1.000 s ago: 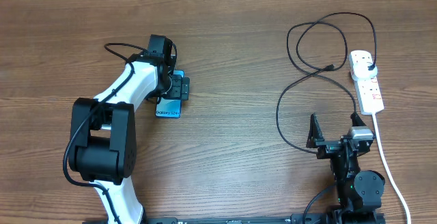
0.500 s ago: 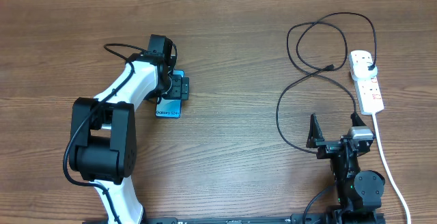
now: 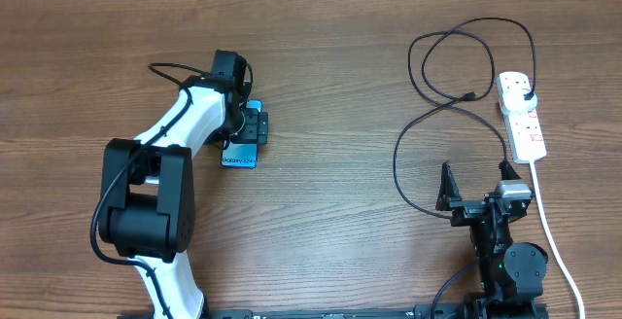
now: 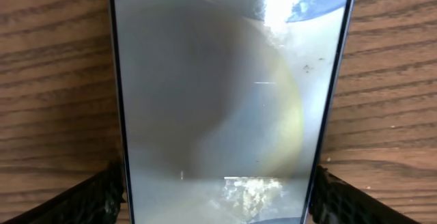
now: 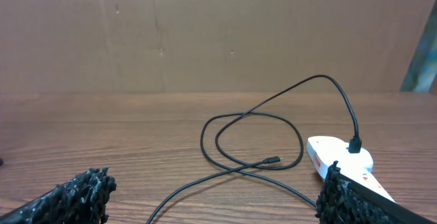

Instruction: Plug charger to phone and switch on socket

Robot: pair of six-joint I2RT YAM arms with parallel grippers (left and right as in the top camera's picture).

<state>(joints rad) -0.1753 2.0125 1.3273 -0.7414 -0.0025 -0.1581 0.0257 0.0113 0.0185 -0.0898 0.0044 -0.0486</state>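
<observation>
The phone [image 3: 239,156] lies flat on the wooden table at the left, its light blue screen [image 4: 225,94] filling the left wrist view. My left gripper [image 3: 255,124] straddles its far half, and both black fingers [image 4: 89,200] rest against the phone's long edges with no gap showing. The charger cable [image 3: 418,124] lies in loops at the right; its connector tip [image 3: 471,95] [image 5: 272,160] is loose on the table. Its black plug [image 3: 525,93] [image 5: 355,144] sits in the white socket [image 3: 522,115] [image 5: 338,157]. My right gripper [image 3: 476,191] [image 5: 208,200] stands open near the front, holding nothing.
A thick white cord [image 3: 549,222] runs from the socket toward the front right edge. A brown cardboard wall [image 5: 218,33] rises behind the table. A black cable [image 3: 170,66] loops off the left arm beside the phone.
The left fingers have drawn in slightly against the phone's sides. Neither arm has shifted, and the cable and socket lie as before.
</observation>
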